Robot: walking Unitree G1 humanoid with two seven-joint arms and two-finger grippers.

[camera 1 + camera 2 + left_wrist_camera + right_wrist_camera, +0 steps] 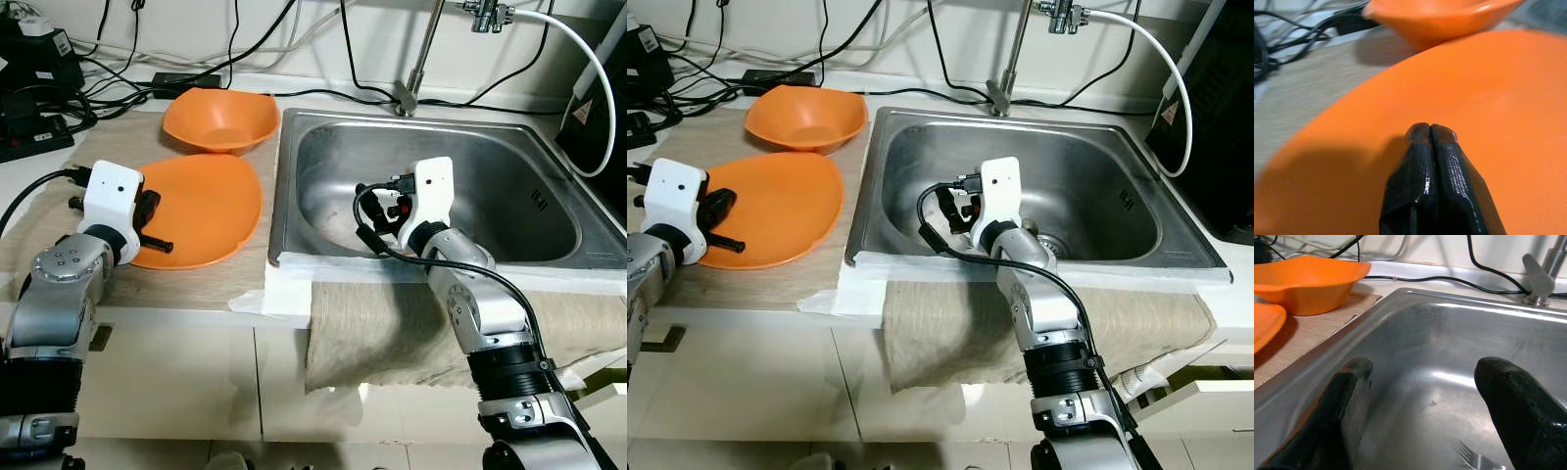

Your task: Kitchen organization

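Right pincer [1420,406], fingers spread wide & empty, sits inside sink [529,211] w/ fork [1474,459] on the basin floor just ahead & below, tines away from it, so right arm's nearer; left pincer [1430,134], closed on nothing, hovers over orange plate [211,201] on table.
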